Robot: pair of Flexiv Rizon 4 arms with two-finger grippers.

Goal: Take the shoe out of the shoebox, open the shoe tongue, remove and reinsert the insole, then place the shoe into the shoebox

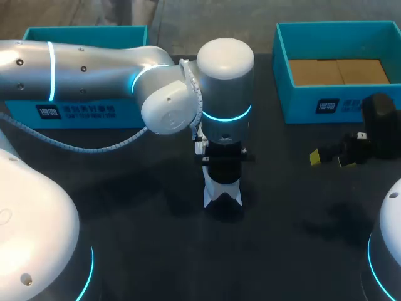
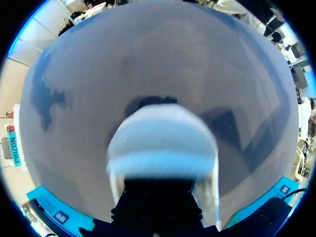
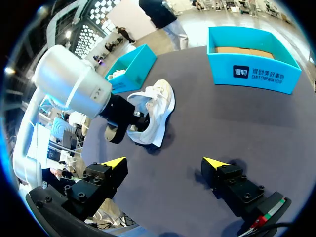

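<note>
A white shoe (image 1: 222, 192) is held sole-down at the middle of the dark table (image 1: 138, 238), its toe to the back. My left gripper (image 1: 223, 170) is shut on the shoe's rear upper. In the right wrist view the shoe (image 3: 157, 111) shows with the left gripper (image 3: 132, 126) at its opening. The left wrist view is filled by the shoe (image 2: 163, 143) right ahead of the gripper; the fingertips are hidden. My right gripper (image 1: 331, 158) stands open and empty at the right, apart from the shoe, and shows again in its own view (image 3: 165, 162).
A teal box (image 1: 338, 94) with a brown cardboard floor stands at the back right. A second teal box (image 1: 84, 110) stands at the back left, largely behind my left arm; white stuff lies in this second box (image 3: 129, 74).
</note>
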